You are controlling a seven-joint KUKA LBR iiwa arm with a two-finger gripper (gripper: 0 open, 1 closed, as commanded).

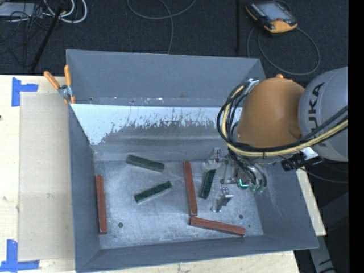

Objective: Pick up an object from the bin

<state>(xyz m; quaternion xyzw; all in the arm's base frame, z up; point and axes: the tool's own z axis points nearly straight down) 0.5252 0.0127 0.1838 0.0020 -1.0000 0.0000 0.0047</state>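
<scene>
My gripper (219, 178) hangs low at the right side of the bin, under the orange cover, its metal fingers (222, 198) spread apart. A small dark green block (207, 183) stands tilted just left of the fingers, close to them; whether they touch it I cannot tell. A long reddish-brown stick (189, 187) lies upright just left of that block. Another reddish-brown stick (218, 226) lies flat in front of the gripper near the bin's front right corner.
Two more dark green blocks lie mid-bin, one (145, 163) toward the back and one (152, 191) nearer the front. A third reddish-brown stick (101, 203) runs along the left wall. The arm and its cables cover the right rim.
</scene>
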